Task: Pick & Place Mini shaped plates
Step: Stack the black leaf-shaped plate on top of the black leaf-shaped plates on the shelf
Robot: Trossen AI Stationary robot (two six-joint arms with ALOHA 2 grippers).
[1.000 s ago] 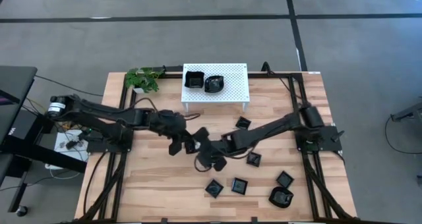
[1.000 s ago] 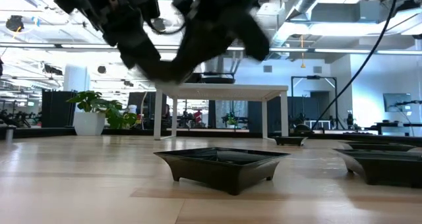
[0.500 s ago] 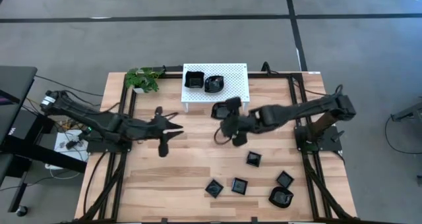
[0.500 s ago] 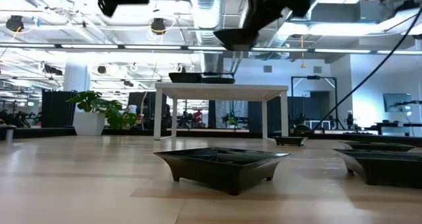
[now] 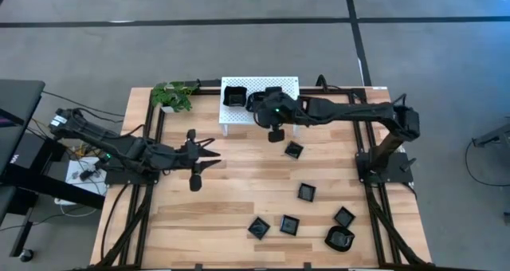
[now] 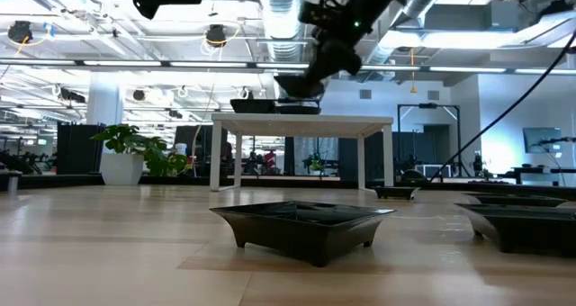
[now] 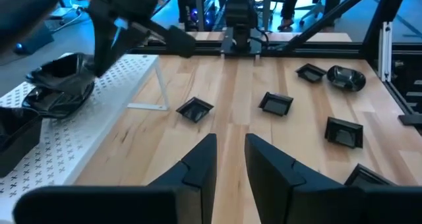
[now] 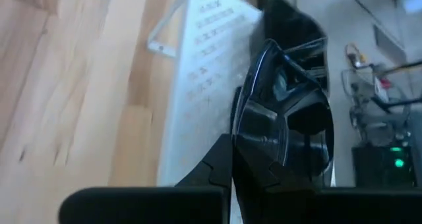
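Right gripper (image 5: pixel 275 111) over the white perforated rack (image 5: pixel 288 104), fingers clamped on a glossy black dish (image 8: pixel 283 118) with a wavy rim. Two more glossy dishes on the rack, one square (image 5: pixel 234 96). Left gripper (image 5: pixel 199 153) hangs above bare light-wood table (image 5: pixel 231 191), fingers a little apart, holding nothing. Remaining small black plates, mostly square (image 5: pixel 288 224), scattered on the table's right half.

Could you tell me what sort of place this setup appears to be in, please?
Probably a robotics lab or open-plan workshop: exposed ceiling ducts and strip lights show beyond the wooden table, other framed workstations stand behind, and the two arms are bolted to a table on grey concrete.
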